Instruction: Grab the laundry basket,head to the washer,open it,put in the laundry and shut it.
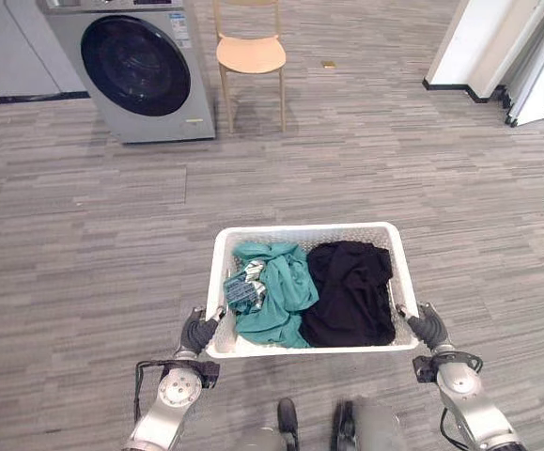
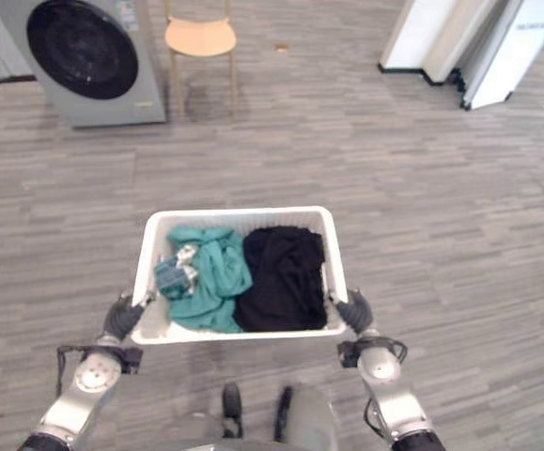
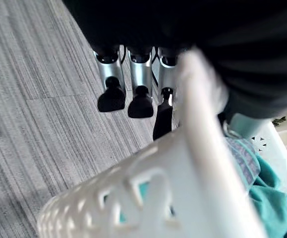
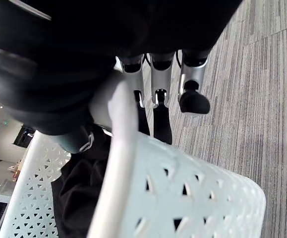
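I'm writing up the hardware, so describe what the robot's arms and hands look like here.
Both arms are silver-grey with rounded metal forearm shells. The left hand and right hand wear dark ribbed covers over the back and wrist. In the wrist views the fingers are silver cylinders ending in bulbous black tips.

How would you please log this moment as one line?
left hand: on basket rim | right hand: on rim | basket: clothes inside | washer: shut, ahead-left

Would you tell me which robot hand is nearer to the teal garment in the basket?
Left. The left robot hand grips the basket rim beside the teal garment; the right robot hand grips the opposite rim.
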